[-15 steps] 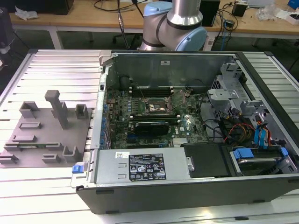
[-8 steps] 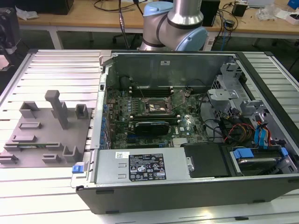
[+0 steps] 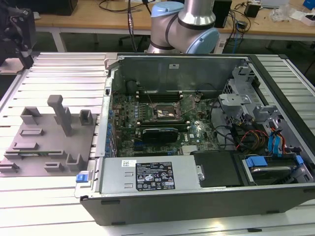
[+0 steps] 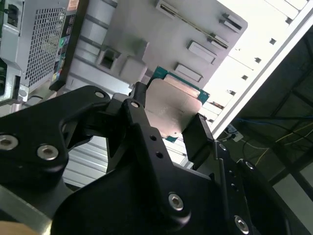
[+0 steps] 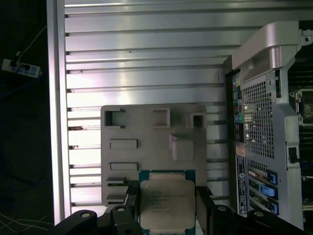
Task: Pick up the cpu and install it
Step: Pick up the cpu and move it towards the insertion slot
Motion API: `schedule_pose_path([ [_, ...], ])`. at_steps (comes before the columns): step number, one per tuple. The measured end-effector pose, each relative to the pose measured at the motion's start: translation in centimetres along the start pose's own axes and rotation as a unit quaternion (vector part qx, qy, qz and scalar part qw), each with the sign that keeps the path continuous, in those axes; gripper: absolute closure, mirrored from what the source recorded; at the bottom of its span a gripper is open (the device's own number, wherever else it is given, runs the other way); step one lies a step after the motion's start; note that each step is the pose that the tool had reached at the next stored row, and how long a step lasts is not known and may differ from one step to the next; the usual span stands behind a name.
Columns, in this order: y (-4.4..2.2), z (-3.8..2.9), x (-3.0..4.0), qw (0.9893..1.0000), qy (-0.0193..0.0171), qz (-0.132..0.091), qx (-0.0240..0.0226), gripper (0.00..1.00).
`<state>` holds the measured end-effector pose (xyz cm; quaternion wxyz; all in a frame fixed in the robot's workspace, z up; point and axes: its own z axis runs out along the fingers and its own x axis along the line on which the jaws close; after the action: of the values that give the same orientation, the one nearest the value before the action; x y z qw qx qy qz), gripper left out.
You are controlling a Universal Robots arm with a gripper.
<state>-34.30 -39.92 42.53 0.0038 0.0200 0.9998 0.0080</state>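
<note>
Holding the small, thin, square cpu (image 5: 167, 195), silvery metal plate on top and green board edge around it, in the black two-fingered gripper (image 5: 165, 209). Closing narrowly on the chip, pressing on two opposite sides. Showing the same grasp in the second wrist view: cpu (image 4: 172, 108) sitting squarely inside the gripper (image 4: 168, 118), with the fingers (image 4: 196, 133) touching its edges and its flat plate turning towards the camera.

Hovering over the pale grey plastic fixture plate (image 5: 151, 147) with its raised blocks and shallow rectangular pockets, lying straight beyond the fingertips in both wrist views (image 4: 161, 39). Appearing to keep the chip apart from that plate, touching only the gripper.

Spreading out past the gripper and under the fixture plate, the ribbed aluminium tabletop (image 5: 146, 49). Standing just beside the fixture plate, off one flank of the gripper, the open dark grey metal computer case (image 5: 261, 127) with its perforated rear panel.

Lying open in the exterior view, the computer case (image 3: 197, 199), exposing a green motherboard (image 3: 197, 132) and the black-and-metal square socket frame (image 3: 165, 110), across the case wall from the fixture plate (image 3: 44, 142).
</note>
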Motion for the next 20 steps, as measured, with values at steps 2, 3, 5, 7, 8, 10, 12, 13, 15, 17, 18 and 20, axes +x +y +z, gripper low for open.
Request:
schedule_pose_path([
  [2, 0.01, 0.0, -0.36, 1.0, 0.0, 0.0, 0.0, 0.45],
  [3, 0.02, 0.0, -0.55, 1.0, 0.0, 0.0, 0.0, 0.45],
  [5, 0.03, 0.01, -0.76, 1.0, 0.0, 0.0, 0.0, 0.45],
  [7, 0.06, 0.02, -1.42, 1.0, 0.0, 0.0, 0.0, 0.45],
  [8, 0.07, 0.01, -1.73, 1.0, 0.0, 0.0, 0.0, 0.45],
  [10, 0.09, 0.02, -2.38, 1.0, 0.0, 0.0, 0.0, 0.45],
  [12, 0.13, 0.03, -3.27, 1.0, 0.0, 0.0, 0.0, 0.45],
  [13, 0.13, 0.03, -3.54, 1.0, 0.0, 0.0, 0.0, 0.45],
  [15, 0.16, 0.03, -4.12, 1.0, 0.0001, 0.0, 0.0001, 0.45],
  [17, 0.2, 0.04, -5.13, 1.0, 0.0, 0.0, 0.0, 0.45],
  [18, 0.21, 0.05, -5.39, 1.0, 0.0001, 0.0, 0.0, 0.45],
  [20, 0.24, 0.05, -6.24, 1.0, 0.0001, 0.0, 0.0, 0.45],
])
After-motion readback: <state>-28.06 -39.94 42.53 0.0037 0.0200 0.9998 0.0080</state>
